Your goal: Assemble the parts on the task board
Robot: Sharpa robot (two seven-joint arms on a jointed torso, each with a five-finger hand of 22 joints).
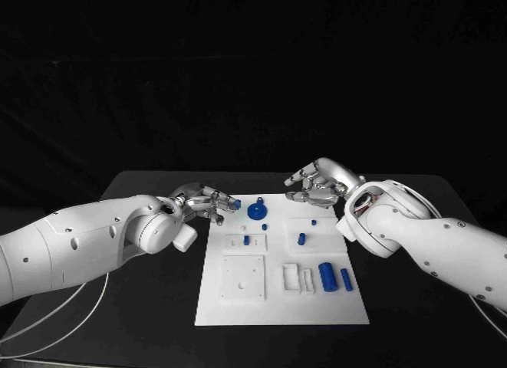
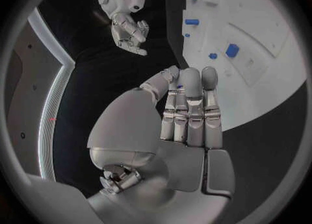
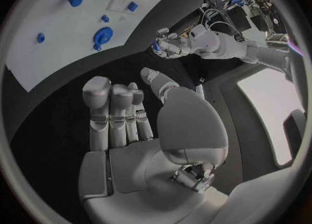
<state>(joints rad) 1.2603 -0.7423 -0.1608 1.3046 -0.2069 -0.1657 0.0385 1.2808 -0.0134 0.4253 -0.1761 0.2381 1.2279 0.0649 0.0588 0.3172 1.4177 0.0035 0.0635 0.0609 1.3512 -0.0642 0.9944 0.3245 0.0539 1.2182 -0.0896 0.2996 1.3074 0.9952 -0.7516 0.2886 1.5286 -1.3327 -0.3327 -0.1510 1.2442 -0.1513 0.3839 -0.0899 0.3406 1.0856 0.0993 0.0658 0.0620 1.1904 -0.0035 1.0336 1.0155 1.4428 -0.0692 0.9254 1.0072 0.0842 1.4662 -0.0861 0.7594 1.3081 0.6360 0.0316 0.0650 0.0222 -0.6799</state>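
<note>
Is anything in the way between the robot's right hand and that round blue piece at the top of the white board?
Nothing visible. The right hand hovers beside the board's far edge, holding nothing, and only bare board lies between it and the round blue piece.

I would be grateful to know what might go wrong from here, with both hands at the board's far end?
The left hand seems to pinch a small blue part at its fingertips; so slight a hold could slip. The right hand hovers near the blue round part on the task board and could knock it.
</note>
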